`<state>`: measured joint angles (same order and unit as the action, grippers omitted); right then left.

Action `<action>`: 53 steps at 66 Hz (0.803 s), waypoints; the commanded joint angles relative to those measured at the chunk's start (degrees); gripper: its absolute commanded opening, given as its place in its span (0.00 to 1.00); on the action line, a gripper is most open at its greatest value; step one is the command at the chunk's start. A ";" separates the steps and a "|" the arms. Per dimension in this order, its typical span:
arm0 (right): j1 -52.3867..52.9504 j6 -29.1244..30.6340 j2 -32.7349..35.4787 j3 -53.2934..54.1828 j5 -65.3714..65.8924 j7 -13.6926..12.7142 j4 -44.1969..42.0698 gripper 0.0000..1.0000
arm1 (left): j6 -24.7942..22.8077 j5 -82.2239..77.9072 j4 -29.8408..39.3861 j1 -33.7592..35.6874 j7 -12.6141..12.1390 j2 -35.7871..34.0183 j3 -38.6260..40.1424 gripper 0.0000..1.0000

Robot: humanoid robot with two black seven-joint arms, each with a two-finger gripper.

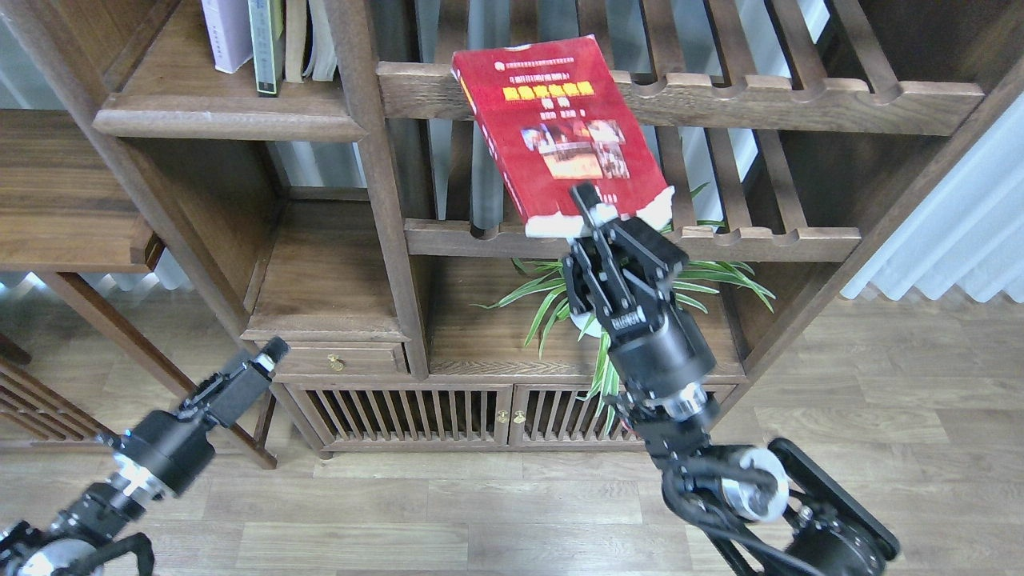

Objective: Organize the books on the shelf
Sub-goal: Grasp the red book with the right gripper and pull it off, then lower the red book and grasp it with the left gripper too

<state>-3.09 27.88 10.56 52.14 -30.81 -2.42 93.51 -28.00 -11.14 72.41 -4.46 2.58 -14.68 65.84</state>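
In the head view, your right tool (596, 210) is clamped on the lower edge of the red paperback with small photos on its cover (560, 132). The book hangs tilted in the air in front of the slatted racks with scalloped front rails (680, 96), its top corner leaning toward the upper rail; you cannot tell whether it touches the rail or only overlaps it from this angle. It is not yet on the dark brown wooden shelf of solid board with a thick rounded front lip (228, 120), which sits at the upper left of the bookcase.

On that shelf, two of the books already stand upright toward its right end: the pale lavender-white paperback (226, 32) and, just beside it on the right, the dark paperback with a yellow-green panel (266, 44). A further pale volume (312, 40) stands to the right of those, against the post.

So, as you can judge, roughly two thirds is done; the red book is the one left, and it has to travel left and be stood with the others.

Your left tool (264, 356) hangs low near the small drawer (336, 362), empty as far as you can see; its fingers are too dark and end-on to say whether they are apart or together. A green spider plant (560, 300) sits behind your right arm.
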 commanded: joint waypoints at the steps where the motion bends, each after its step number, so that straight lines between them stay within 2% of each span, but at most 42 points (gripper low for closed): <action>1: -4.64 0.12 0.34 -0.90 0.05 -3.20 0.00 0.06 | 0.00 4.46 0.01 -2.56 -0.20 4.13 -1.15 1.00; 14: -10.00 0.12 2.80 -3.10 0.13 -6.80 -0.26 0.06 | 0.00 10.25 1.16 -9.07 -0.12 10.46 -7.20 1.00; 20: -11.33 0.12 3.33 -3.80 0.22 -7.60 -1.57 0.07 | 0.00 13.24 1.42 -9.42 -0.12 12.74 -7.91 1.00; 36: -10.19 0.12 3.68 -3.98 -0.04 -8.12 -9.40 0.07 | 0.00 16.15 3.62 -9.34 0.41 12.84 -8.18 1.00; 43: -10.27 0.12 3.59 -5.20 0.05 -9.79 -10.02 0.07 | 0.00 16.24 4.76 -9.07 0.50 13.01 -8.53 1.00; 53: -10.71 0.12 3.33 -7.32 0.22 -10.32 -10.02 0.07 | 0.00 16.24 4.94 -8.81 0.41 14.59 -9.93 1.00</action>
<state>-13.37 28.02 14.06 46.02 -30.77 -12.21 83.58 -28.00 5.08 77.20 -13.37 3.07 -1.29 56.90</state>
